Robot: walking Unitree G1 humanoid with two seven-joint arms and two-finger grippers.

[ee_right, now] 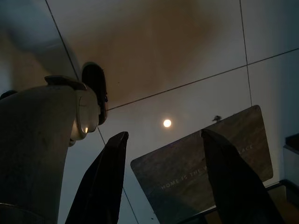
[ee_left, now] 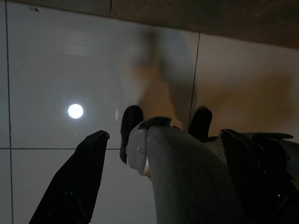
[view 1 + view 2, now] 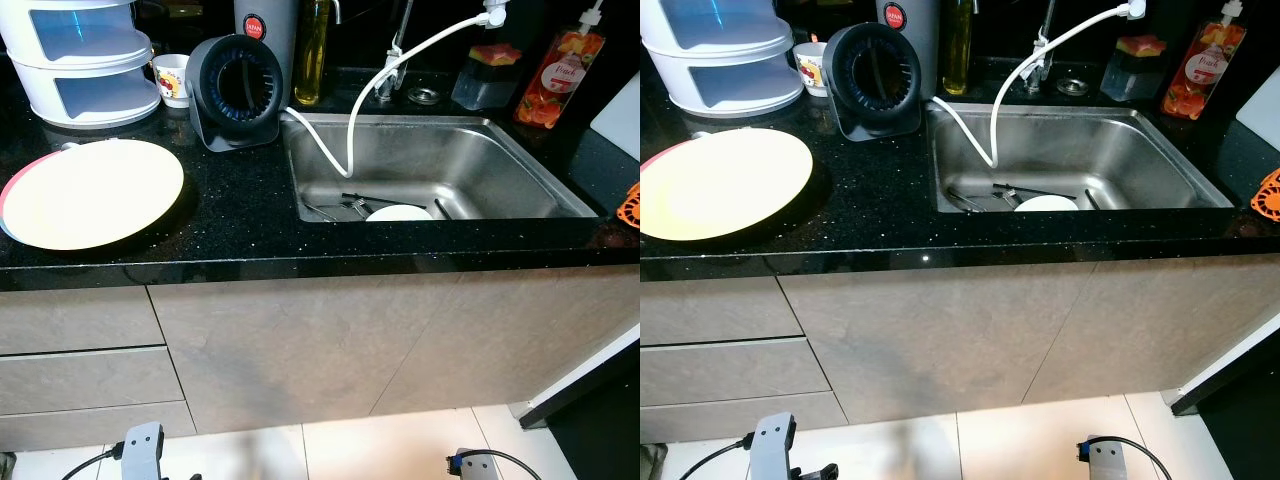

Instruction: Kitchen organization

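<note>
Both pincers hang low, seemingly well below the plate.

- Both arms hang idle, low at the body's sides, wrists pointing down.
- The left tool hangs with its two black fingers spread wide apart, holding nothing; the grey leg shows between them.
- The right tool hangs likewise, fingers parted and bare; the leg lies at its 9 o'clock.
</note>
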